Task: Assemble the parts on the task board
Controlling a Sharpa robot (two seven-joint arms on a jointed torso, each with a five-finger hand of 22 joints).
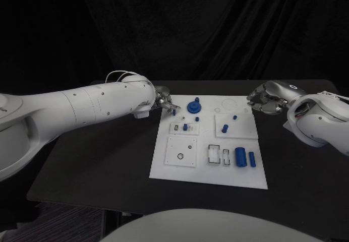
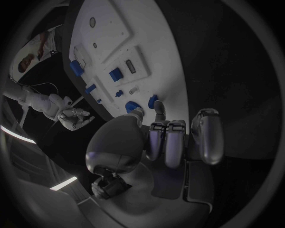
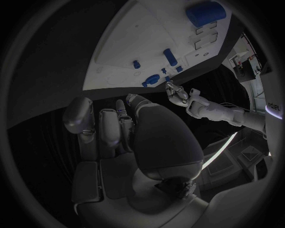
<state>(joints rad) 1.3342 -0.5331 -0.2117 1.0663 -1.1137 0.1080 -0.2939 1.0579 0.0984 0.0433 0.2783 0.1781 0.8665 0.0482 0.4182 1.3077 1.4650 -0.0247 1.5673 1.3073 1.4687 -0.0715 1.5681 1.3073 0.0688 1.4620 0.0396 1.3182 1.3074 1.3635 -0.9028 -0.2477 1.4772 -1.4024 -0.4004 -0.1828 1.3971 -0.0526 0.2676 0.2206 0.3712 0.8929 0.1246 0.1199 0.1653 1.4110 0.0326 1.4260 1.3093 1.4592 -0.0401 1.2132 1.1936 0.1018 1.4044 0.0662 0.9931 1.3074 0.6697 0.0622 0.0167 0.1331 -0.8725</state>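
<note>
A: Starting with the head view. Task board [image 1: 209, 171] is a white plate lying in the middle of the black table [image 1: 95, 166], long side running away from the robot. It carries raised white sub-plates with recesses and round holes.

B: Parts count?

A: Blue pieces on it. One round part with a stem [image 1: 194, 107] near the far edge. One small block [image 1: 185, 127] sits in the left sub-plate. Two pegs [image 1: 225, 128] on the right sub-plate, one short, one longer. Near the close end: one thick cylinder [image 1: 240, 154] and one thin rod [image 1: 252, 159] just beside it. Six blue parts counted; smaller ones may escape me.

B: Hands?

A: Left hand [image 1: 164, 102] is over the board's far left corner, just beside the round part. Right hand [image 1: 265, 99] is off the board's far right corner, above the table, fingers curled inward, nothing seen in them.

B: Left wrist view?

A: Left hand [image 2: 172, 137] has its fingers bunched together, tips at the board [image 2: 154, 52] edge next to the round part [image 2: 133, 106]. I cannot tell whether it grips anything. The right hand [image 2: 74, 117] shows beyond the board.

B: Right wrist view?

A: Right hand [image 3: 113, 126] curled over dark table, nothing in it. Board [image 3: 130, 42] beyond, thick cylinder [image 3: 204, 13] at its far end. The left hand [image 3: 178, 92] sits by the round part [image 3: 151, 80].
</note>
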